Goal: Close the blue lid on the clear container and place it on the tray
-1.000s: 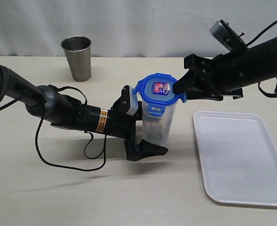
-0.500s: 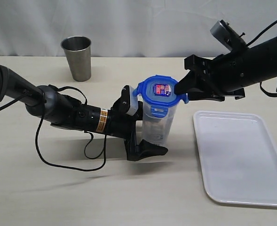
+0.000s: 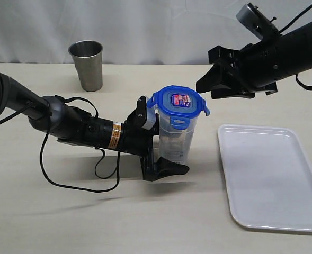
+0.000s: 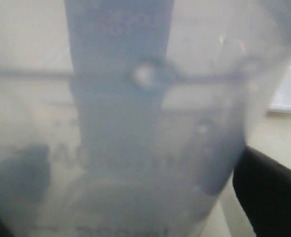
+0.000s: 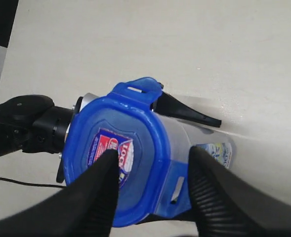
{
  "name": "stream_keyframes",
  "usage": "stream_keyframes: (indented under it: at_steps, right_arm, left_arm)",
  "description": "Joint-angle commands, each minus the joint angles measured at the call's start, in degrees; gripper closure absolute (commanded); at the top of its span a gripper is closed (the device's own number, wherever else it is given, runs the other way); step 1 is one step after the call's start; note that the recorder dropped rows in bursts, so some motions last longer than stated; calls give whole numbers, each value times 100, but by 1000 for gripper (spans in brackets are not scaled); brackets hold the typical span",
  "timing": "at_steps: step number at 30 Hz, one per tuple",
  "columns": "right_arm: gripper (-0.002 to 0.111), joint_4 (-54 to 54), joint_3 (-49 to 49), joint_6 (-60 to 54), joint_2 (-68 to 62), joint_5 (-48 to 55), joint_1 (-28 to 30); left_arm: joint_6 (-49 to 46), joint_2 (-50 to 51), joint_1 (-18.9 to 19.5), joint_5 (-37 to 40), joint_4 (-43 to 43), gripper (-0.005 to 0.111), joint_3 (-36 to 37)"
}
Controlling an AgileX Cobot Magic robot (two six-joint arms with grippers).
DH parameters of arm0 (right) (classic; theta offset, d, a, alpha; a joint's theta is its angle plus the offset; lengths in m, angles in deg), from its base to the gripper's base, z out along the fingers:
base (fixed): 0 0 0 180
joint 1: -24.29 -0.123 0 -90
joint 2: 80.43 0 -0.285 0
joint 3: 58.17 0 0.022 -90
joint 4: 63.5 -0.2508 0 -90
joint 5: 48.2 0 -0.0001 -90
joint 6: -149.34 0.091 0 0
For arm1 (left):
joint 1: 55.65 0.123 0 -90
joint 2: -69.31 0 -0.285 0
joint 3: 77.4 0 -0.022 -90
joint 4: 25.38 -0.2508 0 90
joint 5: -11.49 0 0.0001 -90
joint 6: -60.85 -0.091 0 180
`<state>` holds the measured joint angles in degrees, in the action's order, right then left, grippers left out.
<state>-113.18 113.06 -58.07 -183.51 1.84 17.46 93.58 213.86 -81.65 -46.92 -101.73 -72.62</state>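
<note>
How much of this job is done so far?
Done: the lid sits on the container, though some flaps stick out. In hand: the left gripper straddles the container; the partly open right gripper hovers above the lid. Left: snapping those, moving it onto the tray.

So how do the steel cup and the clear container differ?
The steel cup is opaque metal, the clear container see-through plastic. The steel cup is open-topped; the clear container wears the blue lid. The steel cup stands alone; the clear container sits within the left gripper. Both stand upright.
</note>
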Motion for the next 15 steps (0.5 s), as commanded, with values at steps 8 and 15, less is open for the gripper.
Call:
stream_keyframes:
  at_steps: [8,15]
  right_arm:
    - [67,116,38,22,-279,208,-204]
    - [67,151,41,66,-442,75,-336]
  left_arm:
    - [-1,-6,1,-15,47,3,-37]
    - [-1,-6,1,-15,47,3,-37]
